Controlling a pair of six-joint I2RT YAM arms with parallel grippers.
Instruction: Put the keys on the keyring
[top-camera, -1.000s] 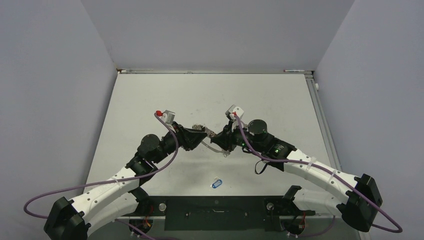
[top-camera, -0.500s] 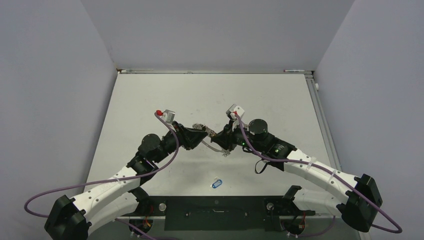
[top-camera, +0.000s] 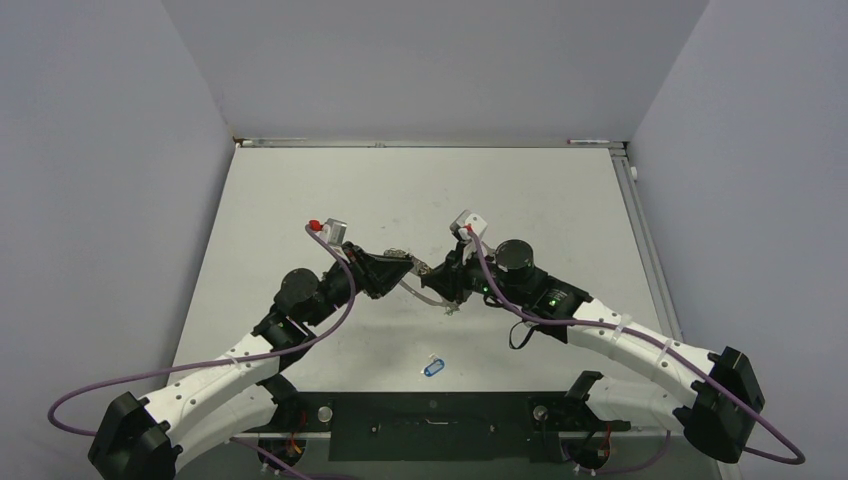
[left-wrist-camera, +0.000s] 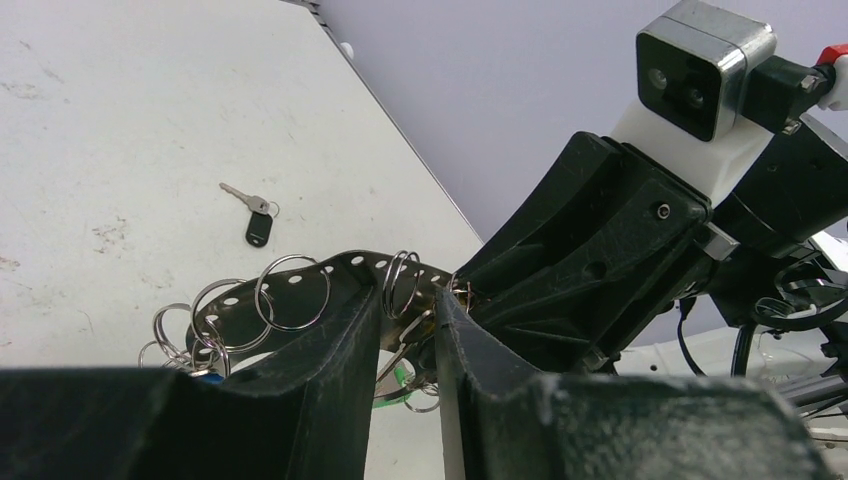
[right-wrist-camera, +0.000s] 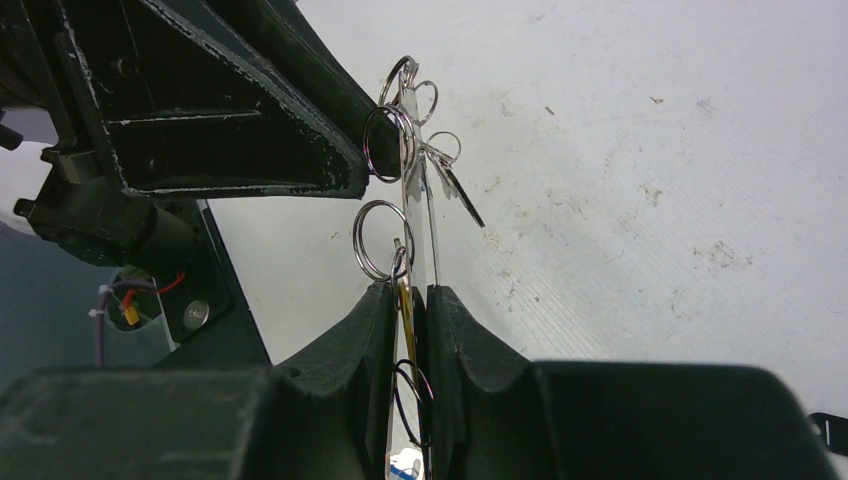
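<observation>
The keyring (top-camera: 420, 292) is a curved grey metal band with holes (left-wrist-camera: 300, 272), held above the table between the two arms. My right gripper (right-wrist-camera: 410, 295) is shut on it, with the band edge-on (right-wrist-camera: 412, 200) between its pads. Several small split rings hang from the band. My left gripper (left-wrist-camera: 408, 295) meets the band from the other side. Its jaws stand narrowly apart around one split ring (left-wrist-camera: 404, 284), and a key blade with a green tag (left-wrist-camera: 400, 378) hangs in the gap. From above, the left gripper (top-camera: 407, 263) and right gripper (top-camera: 433, 274) nearly touch.
A key with a blue tag (top-camera: 432, 367) lies on the table near the front edge, by the black base plate (top-camera: 430, 425). A black-headed key (left-wrist-camera: 257, 228) lies on the white table (top-camera: 420, 190) beyond the grippers. Grey walls close in three sides.
My left gripper's jaws have drawn closer together around the split ring. Both arms and the keyring have hardly shifted.
</observation>
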